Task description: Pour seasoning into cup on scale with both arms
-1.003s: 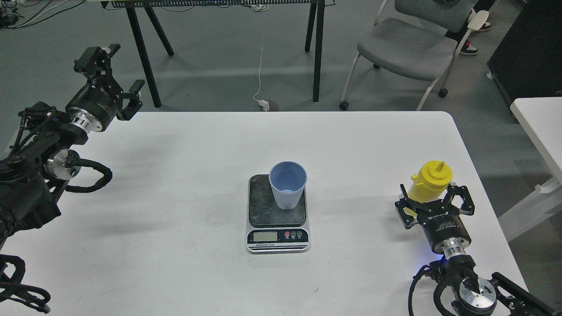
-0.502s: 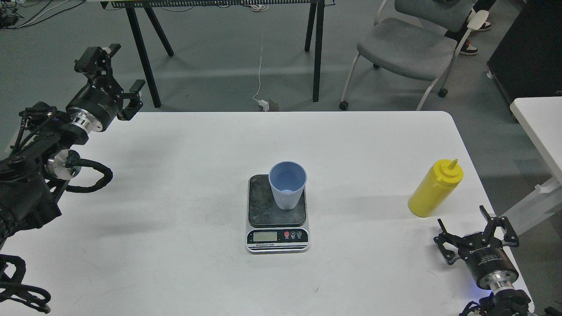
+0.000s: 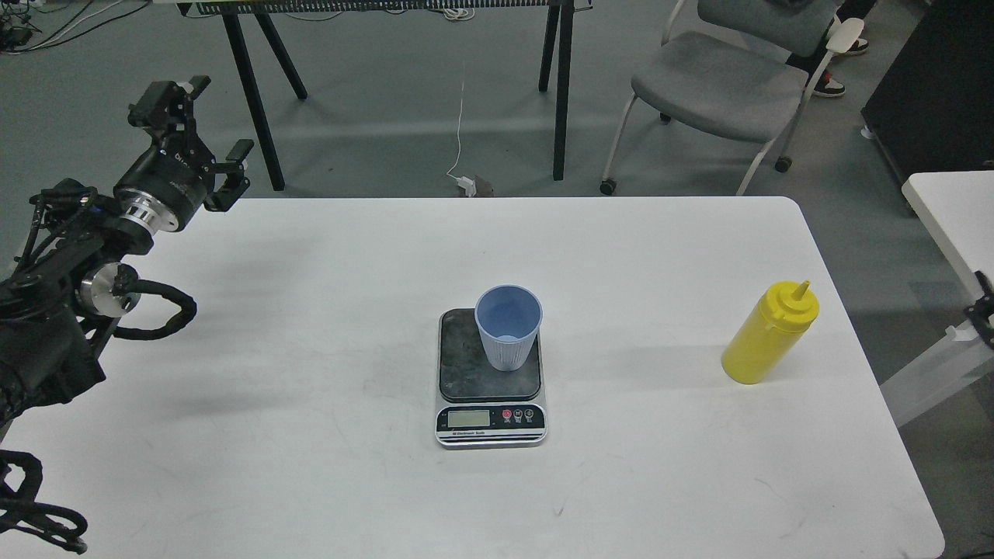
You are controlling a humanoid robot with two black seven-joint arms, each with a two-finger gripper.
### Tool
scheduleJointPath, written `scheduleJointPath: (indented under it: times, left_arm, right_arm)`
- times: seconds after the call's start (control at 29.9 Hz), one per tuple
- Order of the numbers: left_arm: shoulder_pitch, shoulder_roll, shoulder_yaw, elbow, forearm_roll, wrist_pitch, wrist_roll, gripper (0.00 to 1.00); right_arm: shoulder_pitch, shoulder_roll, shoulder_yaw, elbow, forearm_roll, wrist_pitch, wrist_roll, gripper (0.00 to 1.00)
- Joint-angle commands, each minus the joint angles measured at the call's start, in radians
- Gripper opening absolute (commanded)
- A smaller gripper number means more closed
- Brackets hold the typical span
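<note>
The yellow seasoning bottle (image 3: 769,338) stands upright and alone on the white table (image 3: 311,326), near its right edge. The light blue cup (image 3: 509,330) stands upright on the scale (image 3: 463,361) at the table's middle, with the display toward me. My left gripper (image 3: 223,113) is open and empty, raised over the table's far left corner, far from the cup. Of my right arm only a small black part (image 3: 985,310) shows at the right edge, beyond the table and apart from the bottle; its fingers cannot be made out.
A grey chair (image 3: 722,78) and black table legs (image 3: 561,85) stand on the floor behind the table. A second white table (image 3: 951,217) is at the right. A white cable (image 3: 460,116) lies on the floor.
My right gripper let go of the bottle, drew back toward me, then swung right almost out of view. The bottle stays upright. The left arm barely moved.
</note>
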Motion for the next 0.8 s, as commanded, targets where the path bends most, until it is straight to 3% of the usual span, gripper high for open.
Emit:
scheduleJointPath:
  times: [0.0, 0.17, 0.33, 0.77]
  left_arm:
    - [0.009, 0.000, 0.000, 0.000, 0.000, 0.000, 0.000, 0.99]
    - [0.012, 0.011, 0.000, 0.000, 0.000, 0.000, 0.000, 0.99]
    - [0.012, 0.026, 0.000, 0.000, 0.000, 0.000, 0.000, 0.99]
    - [0.014, 0.060, -0.063, 0.002, -0.017, 0.000, 0.000, 0.99]
  right_arm:
    - [0.211, 0.003, -0.097, -0.103, -0.007, 0.000, -0.006, 0.99]
    - [0.494, 0.085, -0.294, -0.217, -0.005, 0.000, -0.006, 0.99]
    - [0.612, 0.167, -0.323, -0.214, 0.010, 0.000, -0.007, 0.99]
    - [0.554, 0.247, -0.334, -0.062, 0.138, 0.000, -0.064, 0.99]
